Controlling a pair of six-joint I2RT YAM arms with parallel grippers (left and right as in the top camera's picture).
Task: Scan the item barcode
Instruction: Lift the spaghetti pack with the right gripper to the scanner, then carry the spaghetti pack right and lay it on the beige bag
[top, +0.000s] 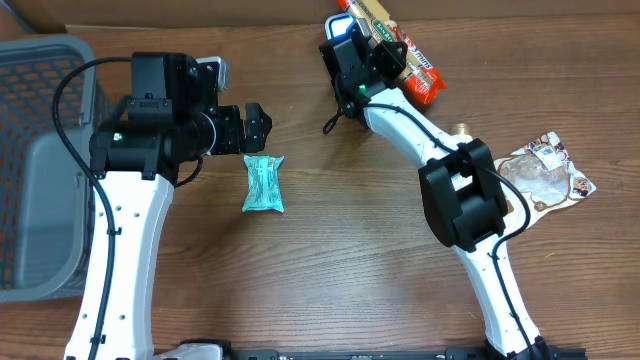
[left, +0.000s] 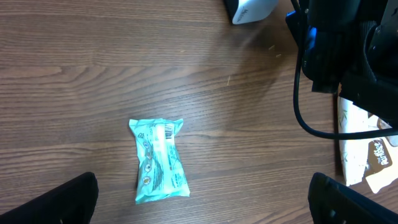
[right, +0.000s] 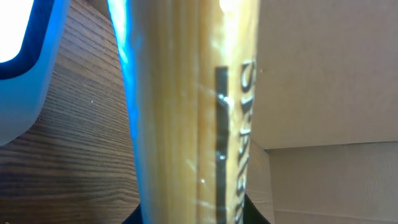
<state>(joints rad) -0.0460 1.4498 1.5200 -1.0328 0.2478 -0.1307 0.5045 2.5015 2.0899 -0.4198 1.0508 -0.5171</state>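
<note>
Overhead view, clock positions from table (top: 350, 270) centre, 12 = far edge.

Near/mid row: teal packet (top: 264, 184) lies flat at 9 o'clock, close to centre, long axis roughly 12–6. Nothing is touching it. The left wrist view shows it barcode side up on bare wood, slightly skewed. A cream and clear packet (top: 545, 175) lies flat at 3 o'clock, well apart from the teal one, just right of the right arm's elbow. A grey basket (top: 40, 60) sits at 9 o'clock on the table edge.

Left gripper (top: 262, 127): at 10 o'clock, just beyond the teal packet's far end and clear of it. Jaws are spread fully wide with nothing between them. In the wrist view the two fingertips (left: 62, 199) sit at the bottom corners and the packet is between them, further out.

Far row: right gripper (top: 385, 50) is at 12–1 o'clock, arm stretched toward the far edge. Fingers are closed down narrow on the long snack pack (top: 418, 75), which is gold and orange with a red end. It's gripped mid-length and angled, one end toward 11 and the red end toward 4. This is the item.

Scanner (top: 343, 28): white body with a blue glow, at 12 o'clock, immediately left of the held pack. In the right wrist view the pack fills the frame upright, blurred, with blue light along its left edge; scanner corner at 10 o'clock. Can't tell whether they're touching, and no barcode is readable. A cardboard wall (right: 323, 74) stands behind.
</note>
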